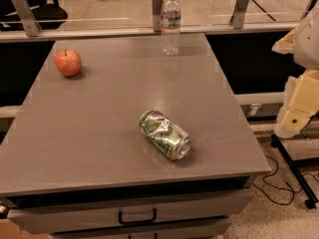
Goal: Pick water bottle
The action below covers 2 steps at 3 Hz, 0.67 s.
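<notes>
Pincer [298, 108] hangs at the right edge of frame, off the tabletop [99, 133], wide open, well apart from the water bottle [171, 24] standing upright at top centre, ungrasped, so reach, grip and lift are all left to do.

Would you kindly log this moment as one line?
water bottle upright, table far edge | gripper off table's right side | can lying centre | apple far left

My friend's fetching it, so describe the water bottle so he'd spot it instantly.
On the grey table, with the gripper hanging past its right edge, look to the far edge. The water bottle stands upright there, clear with a white cap, unlike the apple and dented can.
</notes>
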Tool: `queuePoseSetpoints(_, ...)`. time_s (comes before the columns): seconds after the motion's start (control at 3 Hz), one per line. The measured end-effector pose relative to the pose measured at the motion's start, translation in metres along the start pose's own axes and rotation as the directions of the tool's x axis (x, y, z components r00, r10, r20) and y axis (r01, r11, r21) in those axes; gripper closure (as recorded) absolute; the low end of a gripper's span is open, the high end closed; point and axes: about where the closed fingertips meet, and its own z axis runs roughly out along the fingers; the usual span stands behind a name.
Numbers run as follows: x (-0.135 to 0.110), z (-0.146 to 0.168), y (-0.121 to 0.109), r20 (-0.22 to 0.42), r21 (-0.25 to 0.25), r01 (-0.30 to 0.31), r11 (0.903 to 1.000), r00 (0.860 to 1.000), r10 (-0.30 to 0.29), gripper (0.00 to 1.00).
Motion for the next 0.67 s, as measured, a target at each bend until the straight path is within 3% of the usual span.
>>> queuePoseSetpoints(0.33, 0.0, 0.0, 0.0, 0.0, 0.0, 0.0, 1.0, 1.0, 0.0, 0.0)
queuePoseSetpoints(0.67, -0.002, 0.014, -0.031, 0.041, 0.048, -0.021, 0.9986, 0.999, 0.019, 0.0)
